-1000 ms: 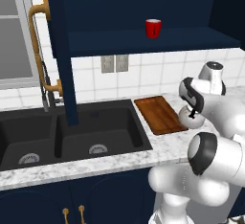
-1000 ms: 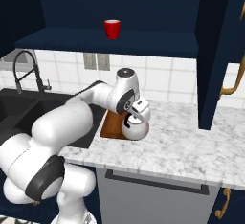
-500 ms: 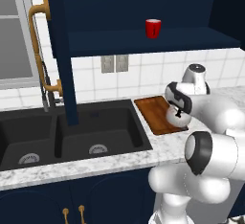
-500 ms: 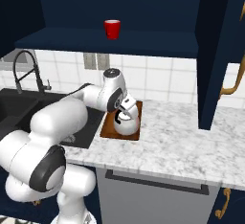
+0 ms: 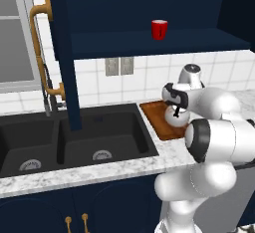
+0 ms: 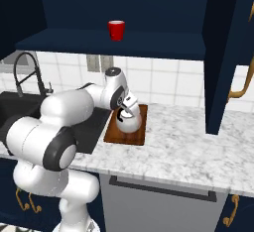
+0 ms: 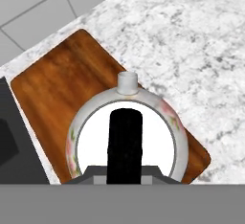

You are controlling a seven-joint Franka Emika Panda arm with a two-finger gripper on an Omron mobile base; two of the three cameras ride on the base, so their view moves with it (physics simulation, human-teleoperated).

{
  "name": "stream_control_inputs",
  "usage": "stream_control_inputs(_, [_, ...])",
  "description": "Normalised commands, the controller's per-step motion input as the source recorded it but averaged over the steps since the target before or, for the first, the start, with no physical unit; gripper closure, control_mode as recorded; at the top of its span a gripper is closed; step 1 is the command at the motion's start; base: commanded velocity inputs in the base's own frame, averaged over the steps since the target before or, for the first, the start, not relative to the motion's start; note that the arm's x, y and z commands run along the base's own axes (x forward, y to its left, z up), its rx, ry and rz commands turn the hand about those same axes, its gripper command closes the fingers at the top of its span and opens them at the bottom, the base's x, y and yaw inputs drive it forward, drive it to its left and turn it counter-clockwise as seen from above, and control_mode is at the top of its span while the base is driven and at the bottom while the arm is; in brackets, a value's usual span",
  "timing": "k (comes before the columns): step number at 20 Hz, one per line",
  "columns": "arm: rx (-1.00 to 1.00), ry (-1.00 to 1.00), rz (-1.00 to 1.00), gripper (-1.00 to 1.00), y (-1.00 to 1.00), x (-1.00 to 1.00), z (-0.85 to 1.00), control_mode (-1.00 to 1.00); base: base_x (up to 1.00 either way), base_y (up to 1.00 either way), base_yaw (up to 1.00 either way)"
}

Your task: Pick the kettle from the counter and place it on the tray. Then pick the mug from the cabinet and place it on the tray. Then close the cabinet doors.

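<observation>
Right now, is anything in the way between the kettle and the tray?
No, nothing visible is. The gripper holds the kettle by its black handle right over the tray, and the wood beneath it looks bare.

Marble counter (image 6: pixel 198 146) w/ sink (image 5: pixel 74 137) carries tray (image 7: pixel 62 94); shelf (image 5: pixel 149 43) carries mug (image 5: pixel 159 29).

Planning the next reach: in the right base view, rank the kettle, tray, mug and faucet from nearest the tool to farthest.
1. Kettle: held in the tool, right under it.
2. Tray: just below the kettle.
3. Mug: up on the cabinet shelf.
4. Faucet: far left, over the sink.
</observation>
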Motion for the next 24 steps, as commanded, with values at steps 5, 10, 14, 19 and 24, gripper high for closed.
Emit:
stream_control_inputs(5, [0.0,0.0,0.02,1.0,0.09,0.48,-0.01,-1.0,0.0,0.0,0.0])
stream_control_inputs(10, [0.0,0.01,0.04,1.0,0.14,0.41,-0.04,-1.0,0.0,0.0,0.0])
stream_control_inputs(14, [0.0,0.04,0.04,1.0,0.17,0.36,-0.1,-1.0,0.0,0.0,0.0])
stream_control_inputs(19, [0.0,0.01,0.03,1.0,0.1,0.32,-0.07,-1.0,0.0,0.0,0.0])
stream_control_inputs(24, [0.0,0.0,0.01,1.0,0.01,0.33,-0.13,-1.0,0.0,0.0,0.0])
